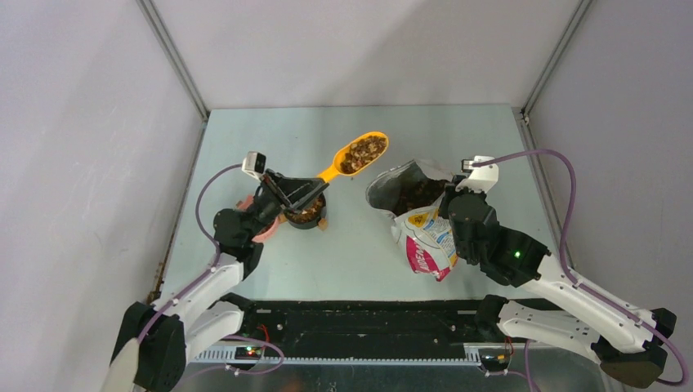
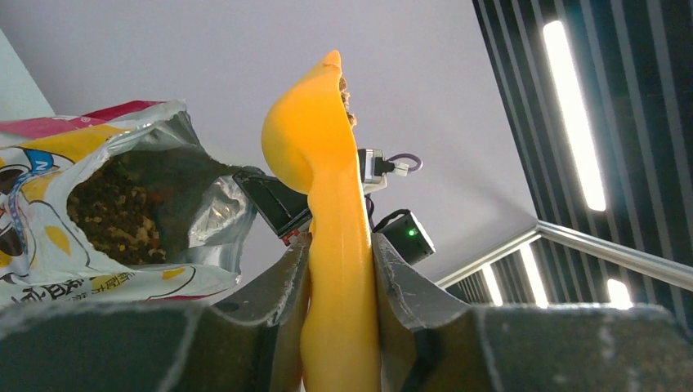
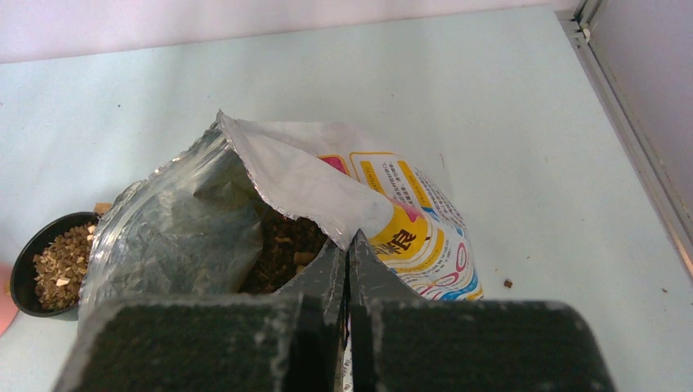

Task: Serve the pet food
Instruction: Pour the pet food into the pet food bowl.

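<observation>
Pinching the flat, glossy handle of a yellow plastic scoop (image 1: 331,173), the left gripper (image 1: 298,194) has its two dark, matte fingers pressed against either side of the stem. The scoop's rounded, spoon-shaped bowl points away toward the far side of the table (image 1: 270,139) and is raised off the surface. It sits heaped with pet food (image 1: 364,152), a rough pile of small tan and dark-brown pellets. From the left wrist view the scoop's smooth underside curves up to a blunt tip, with a few pellets peeking over its edge.

Directly under that gripper stands a small round black bowl (image 1: 315,224), also holding a grainy layer of kibble. A pink object (image 1: 266,233) lies against its left side, mostly hidden by the arm.

To the right, a crinkled bag (image 1: 425,245) is held up over the pale, smooth tabletop, its printed white, yellow and red face up and its mouth gaping toward the scoop. The lining is shiny silver foil, creased and folded, and more dark kibble fills the inside. The right gripper (image 3: 347,241) is clamped tight on the bag's torn upper lip, its jaws meeting with only the thin foil edge between them.
</observation>
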Motion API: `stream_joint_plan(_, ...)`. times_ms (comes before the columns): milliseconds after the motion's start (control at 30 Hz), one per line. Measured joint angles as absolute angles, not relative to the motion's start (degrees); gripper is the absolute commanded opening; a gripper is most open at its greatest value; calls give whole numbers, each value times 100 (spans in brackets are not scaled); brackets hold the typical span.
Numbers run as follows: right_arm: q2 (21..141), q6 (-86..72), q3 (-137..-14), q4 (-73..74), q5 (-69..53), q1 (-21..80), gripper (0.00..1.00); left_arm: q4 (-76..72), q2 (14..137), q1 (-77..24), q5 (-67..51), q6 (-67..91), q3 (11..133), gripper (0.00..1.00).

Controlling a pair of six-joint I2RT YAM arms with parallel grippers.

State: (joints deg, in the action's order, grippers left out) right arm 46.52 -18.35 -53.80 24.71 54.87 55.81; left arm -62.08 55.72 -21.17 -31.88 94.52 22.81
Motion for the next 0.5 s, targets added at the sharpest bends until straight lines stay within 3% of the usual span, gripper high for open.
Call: stream_joint_plan(500, 4652, -1835, -5378, 2469, 5492, 5581, 0, -5356, 4209, -1629, -2679, 9430, 1769, 0)
